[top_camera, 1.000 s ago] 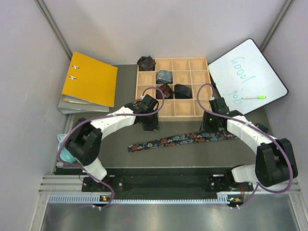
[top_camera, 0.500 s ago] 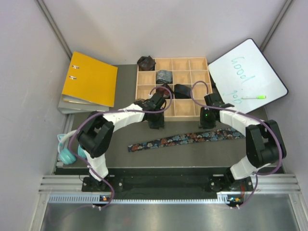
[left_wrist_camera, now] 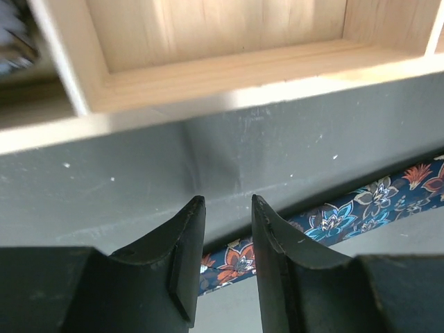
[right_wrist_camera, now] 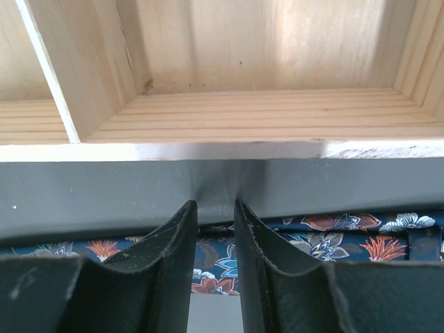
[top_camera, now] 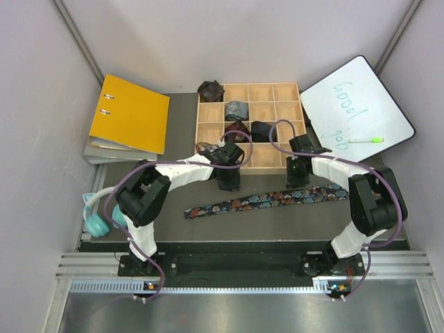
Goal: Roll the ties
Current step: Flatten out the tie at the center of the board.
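Observation:
The navy floral tie (top_camera: 267,200) lies flat and unrolled on the dark mat, running from lower left to upper right in front of the wooden grid box (top_camera: 290,89). My left gripper (top_camera: 227,183) hovers between the box's front edge and the tie, slightly open and empty; its wrist view (left_wrist_camera: 227,202) shows the tie (left_wrist_camera: 333,218) just below the fingertips. My right gripper (top_camera: 297,180) is also slightly open and empty (right_wrist_camera: 214,205) between the box's front edge and the tie (right_wrist_camera: 326,236). Rolled ties sit in the box: grey-blue (top_camera: 236,109), maroon (top_camera: 236,129), black (top_camera: 262,130).
A dark rolled bundle (top_camera: 210,90) lies at the box's far left corner and a brown-patterned one (top_camera: 205,147) by its left front. A yellow binder (top_camera: 130,113) sits left, a whiteboard (top_camera: 354,104) with green marker (top_camera: 366,139) right, teal headphones (top_camera: 92,220) near left.
Both arms folded inward. My left gripper shifted right and nearer, my right gripper shifted a little left; both now sit by the box's front edge. The tie has not moved.

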Controlling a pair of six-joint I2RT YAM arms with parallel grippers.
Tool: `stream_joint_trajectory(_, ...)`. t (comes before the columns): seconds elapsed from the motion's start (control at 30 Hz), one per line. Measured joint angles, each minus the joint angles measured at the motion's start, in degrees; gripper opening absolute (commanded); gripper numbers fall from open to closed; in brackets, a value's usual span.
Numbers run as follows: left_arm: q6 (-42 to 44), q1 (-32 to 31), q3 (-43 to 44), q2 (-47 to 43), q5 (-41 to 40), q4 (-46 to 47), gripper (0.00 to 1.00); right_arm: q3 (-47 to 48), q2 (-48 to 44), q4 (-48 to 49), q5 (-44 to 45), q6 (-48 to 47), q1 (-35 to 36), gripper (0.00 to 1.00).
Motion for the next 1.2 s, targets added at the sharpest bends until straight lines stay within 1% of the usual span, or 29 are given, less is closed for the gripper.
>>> stream_joint_trajectory(0.3,-1.22,-3.1,-1.64,0.09,-0.98,1.49,0.38,-1.64,-2.25,-2.6,0.31,-0.33,0.0,0.25)
stream_joint_trajectory(0.63,-2.45,-4.9,-2.54,-0.24,-1.51,3.21,0.37,-4.72,-6.99,-4.46,-0.5,-0.2,0.0,0.24)
stream_joint_trajectory(0.83,-3.61,-6.69,-3.8,-1.33,0.0,2.99,0.37,-6.4,-10.84,-5.07,-2.16,0.31,0.0,0.25)
stream_joint_trajectory(1.03,-4.48,-9.18,-5.97,-4.42,1.88,2.49,0.37,-8.31,-16.63,-5.09,-3.26,1.62,0.02,0.25)
stream_joint_trajectory(1.1,-4.59,-9.51,-6.51,-5.33,2.16,2.34,0.38,-8.5,-18.34,-4.96,-3.45,2.14,0.02,0.27)
stream_joint_trajectory(1.2,-4.22,-9.53,-6.49,-5.84,1.86,1.44,0.46,-9.03,-20.57,-4.81,-4.17,3.23,0.0,0.28)
